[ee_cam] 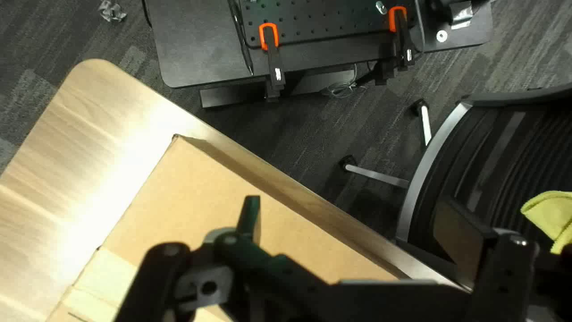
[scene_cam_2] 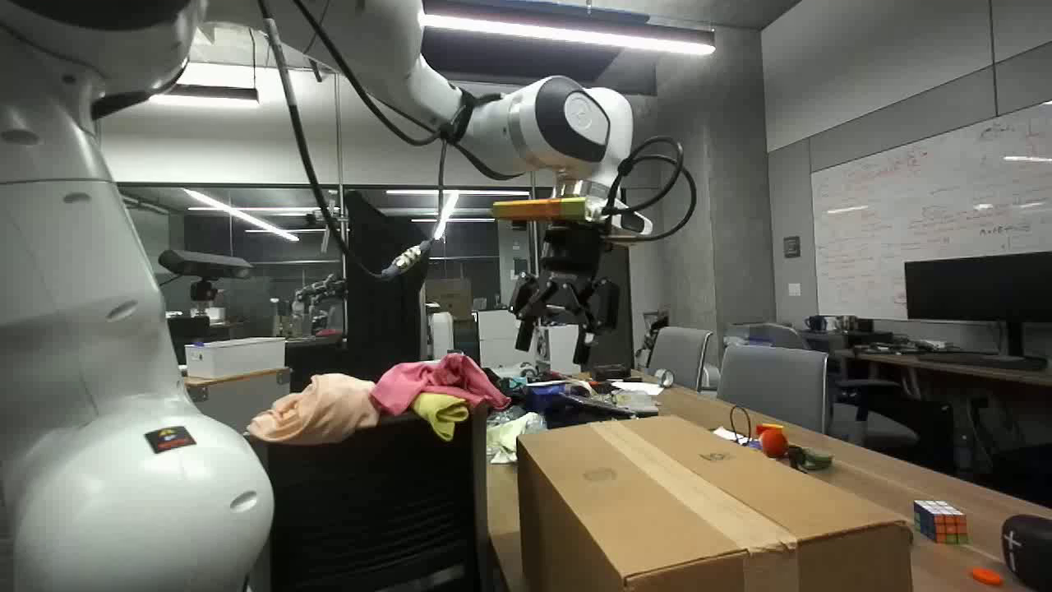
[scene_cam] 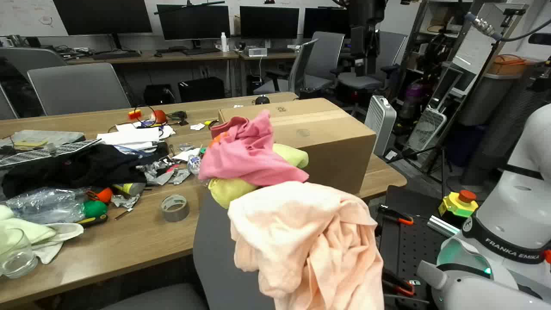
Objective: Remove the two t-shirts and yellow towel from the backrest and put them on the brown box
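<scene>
A peach t-shirt (scene_cam: 301,241) (scene_cam_2: 316,409) and a pink t-shirt (scene_cam: 249,150) (scene_cam_2: 440,382) hang bunched over the chair backrest (scene_cam: 224,254) (scene_cam_2: 374,493) (ee_cam: 485,147). The yellow towel (scene_cam: 230,190) (scene_cam_2: 441,413) lies under the pink t-shirt and is partly hidden by it. Its edge shows at the right of the wrist view (ee_cam: 552,217). The closed brown box (scene_cam: 297,127) (scene_cam_2: 699,485) (ee_cam: 192,192) stands on the table beside the backrest, with nothing on its top. My gripper (scene_cam_2: 552,341) (ee_cam: 357,228) is open and empty, high above the box side of the table, apart from the cloths.
The wooden table (scene_cam: 142,245) holds clutter: a tape roll (scene_cam: 174,208), a black cloth (scene_cam: 77,168), plastic and papers. A Rubik's cube (scene_cam_2: 940,521) sits beyond the box. A black stand with orange clamps (ee_cam: 270,44) and an emergency stop (scene_cam: 458,204) are near my base.
</scene>
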Available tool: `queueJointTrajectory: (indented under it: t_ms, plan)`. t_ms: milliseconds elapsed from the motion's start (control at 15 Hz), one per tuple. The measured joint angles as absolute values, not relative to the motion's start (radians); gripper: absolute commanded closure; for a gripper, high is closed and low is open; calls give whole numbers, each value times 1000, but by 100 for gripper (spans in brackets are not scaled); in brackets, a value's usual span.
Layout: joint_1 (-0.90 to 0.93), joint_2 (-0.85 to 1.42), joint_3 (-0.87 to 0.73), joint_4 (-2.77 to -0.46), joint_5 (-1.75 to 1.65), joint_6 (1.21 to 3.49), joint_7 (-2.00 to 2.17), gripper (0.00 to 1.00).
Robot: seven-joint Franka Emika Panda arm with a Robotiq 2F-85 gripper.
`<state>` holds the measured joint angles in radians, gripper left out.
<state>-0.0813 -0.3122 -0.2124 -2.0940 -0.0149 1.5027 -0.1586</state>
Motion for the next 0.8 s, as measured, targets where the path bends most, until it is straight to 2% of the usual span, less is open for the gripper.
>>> queueJointTrajectory:
  t_ms: [800]
  plan:
    - [-81,-312,-189,-2097,-19,1503,-160,0]
